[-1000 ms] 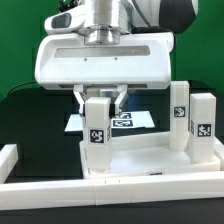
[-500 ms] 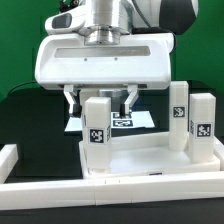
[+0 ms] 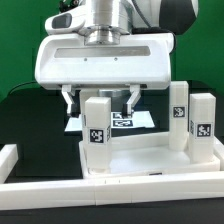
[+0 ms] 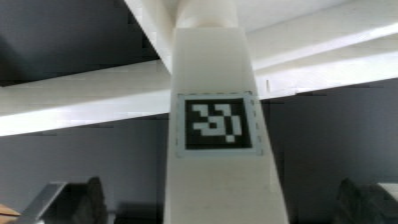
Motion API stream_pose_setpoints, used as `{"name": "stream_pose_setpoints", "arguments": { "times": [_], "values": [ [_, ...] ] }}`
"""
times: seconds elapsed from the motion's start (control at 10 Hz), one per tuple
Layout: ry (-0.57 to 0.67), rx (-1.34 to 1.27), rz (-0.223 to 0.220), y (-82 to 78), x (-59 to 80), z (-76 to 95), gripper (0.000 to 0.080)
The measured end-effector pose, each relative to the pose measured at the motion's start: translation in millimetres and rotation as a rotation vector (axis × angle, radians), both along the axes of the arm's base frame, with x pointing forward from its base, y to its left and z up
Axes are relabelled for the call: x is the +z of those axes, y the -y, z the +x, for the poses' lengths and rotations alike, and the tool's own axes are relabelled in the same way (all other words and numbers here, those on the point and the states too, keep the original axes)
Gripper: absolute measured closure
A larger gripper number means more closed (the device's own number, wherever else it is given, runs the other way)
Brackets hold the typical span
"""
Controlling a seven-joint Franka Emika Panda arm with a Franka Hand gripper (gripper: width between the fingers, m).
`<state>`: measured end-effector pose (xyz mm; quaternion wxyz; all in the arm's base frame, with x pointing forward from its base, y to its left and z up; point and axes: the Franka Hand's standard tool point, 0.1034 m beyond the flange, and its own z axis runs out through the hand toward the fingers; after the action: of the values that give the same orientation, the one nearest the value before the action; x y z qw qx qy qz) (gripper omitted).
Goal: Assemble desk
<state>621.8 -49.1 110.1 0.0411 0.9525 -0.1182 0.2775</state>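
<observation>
The desk (image 3: 150, 155) is smooth white plastic: a rimmed tray top with four square, tagged block legs (image 3: 97, 135) upright at its corners. It sits at six o'clock below the gripper (image 3: 100, 100), whose jaws stand apart, gripping nothing.

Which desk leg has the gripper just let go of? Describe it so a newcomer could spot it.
Find the white plastic desk tabletop lying in front of the arm. Four white square block legs stand on it; the released leg is at the exterior view's left, right behind another leg, directly under the open gripper, unlike the pair on the right.
</observation>
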Motion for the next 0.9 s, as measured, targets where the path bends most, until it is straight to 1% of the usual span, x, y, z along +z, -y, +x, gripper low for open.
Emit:
{"name": "stream_pose_setpoints", "arguments": {
  "times": [0.2, 0.3, 0.4, 0.5, 0.6, 0.7, 0.8, 0.9],
  "values": [
    [-0.012, 0.003, 0.006, 0.8, 1.2, 0.1, 0.015],
    [-0.037, -0.002, 0.038, 3.0, 10.4, 0.6, 0.015],
    [-0.076, -0.006, 0.08, 4.7, 18.8, 1.0, 0.015],
    [-0.074, -0.013, 0.086, 9.2, 23.1, 3.8, 0.015],
    [-0.148, -0.014, 0.136, 6.9, 18.7, 1.9, 0.015],
    [-0.231, -0.016, 0.199, 3.2, 19.6, 4.4, 0.015],
    [-0.269, -0.017, 0.227, 1.9, 19.5, 8.2, 0.015],
    [-0.363, -0.022, 0.284, -3.5, 14.4, 4.4, 0.015]
  ]
}}
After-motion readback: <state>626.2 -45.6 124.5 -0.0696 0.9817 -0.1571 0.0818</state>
